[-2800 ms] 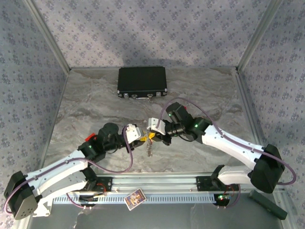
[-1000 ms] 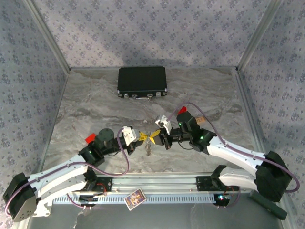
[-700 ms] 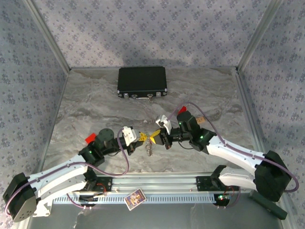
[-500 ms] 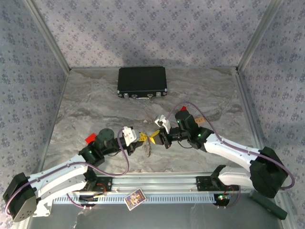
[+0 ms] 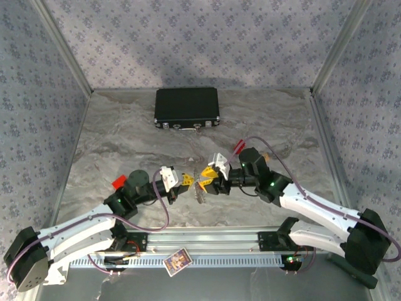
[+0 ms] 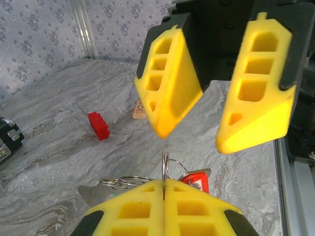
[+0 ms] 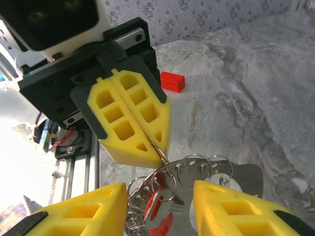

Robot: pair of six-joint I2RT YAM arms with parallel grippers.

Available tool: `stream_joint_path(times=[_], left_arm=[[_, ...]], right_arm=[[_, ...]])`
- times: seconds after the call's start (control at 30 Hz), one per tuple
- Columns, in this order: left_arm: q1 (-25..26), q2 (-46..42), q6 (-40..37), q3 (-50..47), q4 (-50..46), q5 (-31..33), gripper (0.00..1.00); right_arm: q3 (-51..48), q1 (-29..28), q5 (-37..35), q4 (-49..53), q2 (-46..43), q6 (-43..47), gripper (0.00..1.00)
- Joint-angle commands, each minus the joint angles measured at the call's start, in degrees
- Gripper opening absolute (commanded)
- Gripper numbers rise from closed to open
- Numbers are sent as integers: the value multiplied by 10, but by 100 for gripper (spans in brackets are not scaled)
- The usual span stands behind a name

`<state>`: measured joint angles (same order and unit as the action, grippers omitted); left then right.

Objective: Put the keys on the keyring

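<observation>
My left gripper (image 6: pixel 164 183) is shut on the keyring (image 6: pixel 164 164), a thin silvery loop pinched edge-on between its yellow pads (image 7: pixel 130 115). Below the loop hang a red-headed key (image 7: pixel 165 211), several more small rings (image 7: pixel 197 169) and a holed metal plate (image 7: pixel 243 174). My right gripper (image 7: pixel 157 189) is open, its fingers standing either side of the hanging bundle without touching it. In the top view the left gripper (image 5: pixel 187 180) and right gripper (image 5: pixel 210 182) face each other tip to tip, with the bundle (image 5: pixel 201 192) dangling between them near the table's front middle.
A black case (image 5: pixel 187 108) lies at the back. One red block (image 5: pixel 119 182) sits by the left arm, another (image 6: pixel 98 125) beyond the right gripper beside a brown bit (image 6: pixel 140 109). A card (image 5: pixel 177 260) rests on the front rail.
The right gripper has opened and let go of the bundle, and its arm has shifted slightly right. The left gripper has closed on the ring in the same spot.
</observation>
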<state>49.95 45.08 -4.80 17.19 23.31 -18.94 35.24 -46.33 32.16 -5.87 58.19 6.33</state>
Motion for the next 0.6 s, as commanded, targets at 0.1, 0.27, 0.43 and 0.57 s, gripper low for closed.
stream_joint_path(times=[0.1,0.27,0.43,0.57], left_arm=[[3,-19,19,-3,52,-24,0],[3,-11,24,2,61,-35,0],[3,-1,22,4,78,-39,0],[3,19,18,14,85,-53,0]], right_arm=[[3,3,-13,-8,-8,96,40],[-5,6,-7,-9,1,93,35],[-6,8,6,-34,13,77,30],[2,16,32,-43,26,75,29]])
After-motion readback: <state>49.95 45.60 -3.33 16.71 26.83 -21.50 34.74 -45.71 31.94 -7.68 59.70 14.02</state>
